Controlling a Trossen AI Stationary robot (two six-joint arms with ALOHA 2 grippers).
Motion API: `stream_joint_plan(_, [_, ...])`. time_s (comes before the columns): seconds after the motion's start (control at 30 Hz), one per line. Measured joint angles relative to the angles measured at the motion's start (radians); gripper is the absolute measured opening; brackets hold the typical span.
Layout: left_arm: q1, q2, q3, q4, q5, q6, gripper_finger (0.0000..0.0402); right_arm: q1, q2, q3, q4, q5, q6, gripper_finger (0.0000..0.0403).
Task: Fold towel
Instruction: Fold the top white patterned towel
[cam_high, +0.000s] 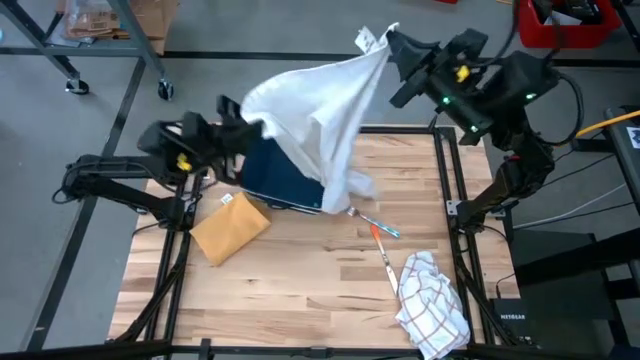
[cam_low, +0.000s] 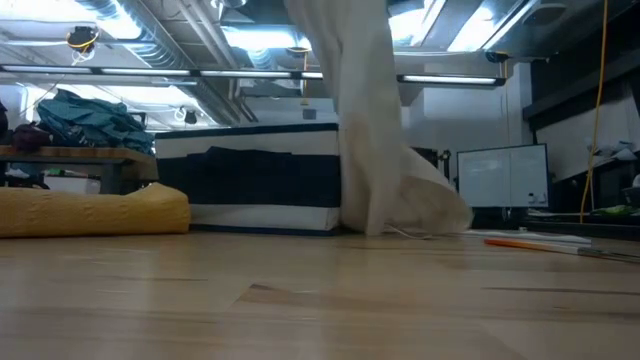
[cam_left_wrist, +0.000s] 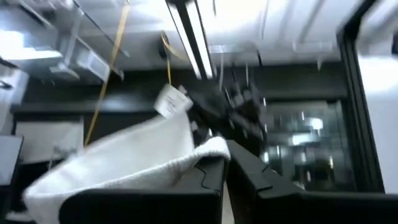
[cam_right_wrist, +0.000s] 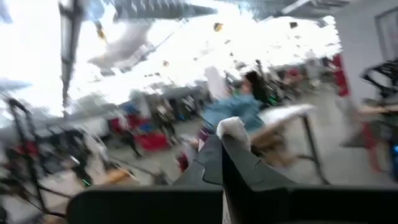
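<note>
Both hands are up high with the white towel (cam_high: 320, 125) stretched between them: the left hand (cam_high: 248, 128) is clenched on one corner, the right hand (cam_high: 392, 50) clenched on the tagged corner, and the cloth hangs down so its lower edge just trails on the counter (cam_high: 300, 270). No fold made yet, I'd say; this looks like the spreading stage, with laying flat and folding all to come. Under the drape sits a dark blue and white fabric bin, right in the landing zone. A yellow padded envelope (cam_high: 230, 228), an orange pen (cam_high: 383, 250) and a checked cloth (cam_high: 432, 295) crowd the rest.
</note>
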Motion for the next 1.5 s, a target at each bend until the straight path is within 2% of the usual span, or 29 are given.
stream_joint_plan(0.17, [0.01,-0.002,0.079,0.01,0.017,-0.065,0.0,0.0,-0.004,0.0,0.099,-0.068,0.009,0.0])
stream_joint_plan(0.37, [0.01,-0.003,0.204,0.004,0.14,-0.168,0.0,0.0,-0.024,0.0,0.102,-0.136,0.101,0.0])
stream_joint_plan(0.53, [0.01,-0.004,0.323,-0.1,0.185,-0.256,0.0,0.0,-0.051,0.0,0.106,-0.252,0.221,0.0])
stream_joint_plan(0.7, [0.009,-0.003,0.418,-0.193,0.296,-0.392,0.0,0.0,-0.059,0.0,0.106,-0.426,0.342,0.0])
stream_joint_plan(0.83, [0.005,-0.004,0.469,-0.227,0.436,-0.53,0.0,0.0,-0.059,0.0,0.101,-0.613,0.434,0.0])
stream_joint_plan(0.97, [0.005,-0.004,0.511,-0.226,0.56,-0.671,0.0,0.0,-0.059,0.0,0.098,-0.781,0.484,0.0])
stream_joint_plan(1.1, [0.005,-0.004,0.548,-0.226,0.638,-0.74,0.0,0.0,-0.058,-0.001,0.096,-0.889,0.495,0.0])
stream_joint_plan(1.33, [0.005,-0.002,0.596,-0.231,0.666,-0.61,0.0,0.0,-0.064,-0.002,0.093,-0.893,0.495,0.0])
stream_joint_plan(1.5, [0.005,-0.003,0.597,-0.298,0.666,-0.588,0.0,0.0,-0.067,-0.002,0.095,-0.893,0.495,0.0])
